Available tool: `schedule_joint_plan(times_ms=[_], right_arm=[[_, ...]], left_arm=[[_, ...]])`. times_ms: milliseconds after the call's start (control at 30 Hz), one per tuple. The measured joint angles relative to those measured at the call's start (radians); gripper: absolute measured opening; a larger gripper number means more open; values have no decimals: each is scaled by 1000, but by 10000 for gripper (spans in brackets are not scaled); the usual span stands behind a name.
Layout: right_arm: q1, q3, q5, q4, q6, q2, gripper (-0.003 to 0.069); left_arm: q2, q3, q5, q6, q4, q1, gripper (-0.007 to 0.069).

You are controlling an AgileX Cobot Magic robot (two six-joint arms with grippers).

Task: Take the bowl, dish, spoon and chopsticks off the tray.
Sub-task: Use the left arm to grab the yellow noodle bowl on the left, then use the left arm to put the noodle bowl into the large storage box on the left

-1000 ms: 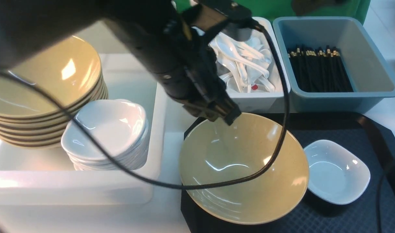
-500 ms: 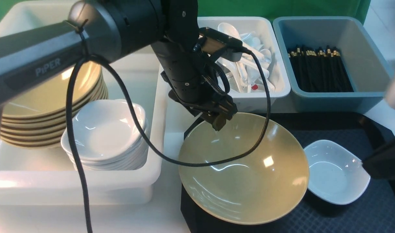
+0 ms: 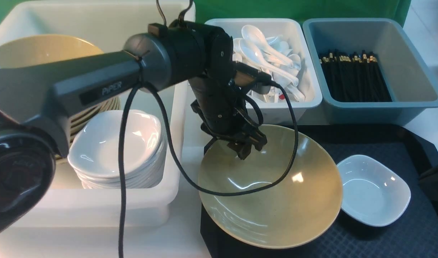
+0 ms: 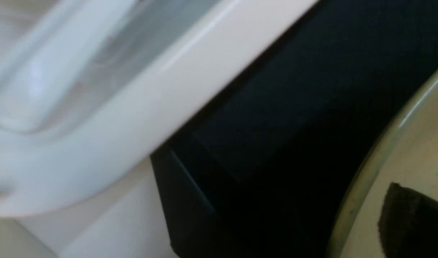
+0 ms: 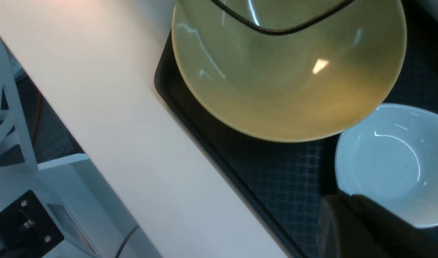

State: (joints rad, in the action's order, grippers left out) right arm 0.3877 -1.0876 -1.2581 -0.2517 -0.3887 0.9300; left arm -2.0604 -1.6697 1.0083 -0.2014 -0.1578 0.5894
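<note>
The left gripper (image 3: 246, 146) hangs over the far-left rim of the olive bowl (image 3: 276, 200), seemingly to pinch it; I cannot tell if it grips. The bowl sits on the black tray (image 3: 384, 236), left of the white dish (image 3: 373, 190). The right gripper (image 5: 344, 215) is closed.

The grey left arm (image 3: 61, 89), lettered PiPER (image 3: 111, 88), has a black wrist (image 3: 219, 107), tool (image 3: 248, 148) and looping cable (image 3: 122, 186).

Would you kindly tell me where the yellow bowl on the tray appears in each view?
Front: bowl lower centre, on the tray.
Left wrist: only its rim, near the tray's corner.
Right wrist: large, next to the white dish.
Shared landmark: the tray.
</note>
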Motion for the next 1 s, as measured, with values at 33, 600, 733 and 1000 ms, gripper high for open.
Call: schedule_joint_plan(times_ms=[33,600,733,1000], right_arm=[[0,0,0,0,0,0,34],[0,-56,74,-57,-26,53,39],[24,-175,85,-149,-83,143,39],[230,-331,174,-185,-174,292,40]], left_arm=[[0,0,3,0,-4,0,176],[441,-67,175,-31,-191,-189,6],[570,-72,242,-9,-216,-403,4],[616,-22,260,26,-347,-911,4]])
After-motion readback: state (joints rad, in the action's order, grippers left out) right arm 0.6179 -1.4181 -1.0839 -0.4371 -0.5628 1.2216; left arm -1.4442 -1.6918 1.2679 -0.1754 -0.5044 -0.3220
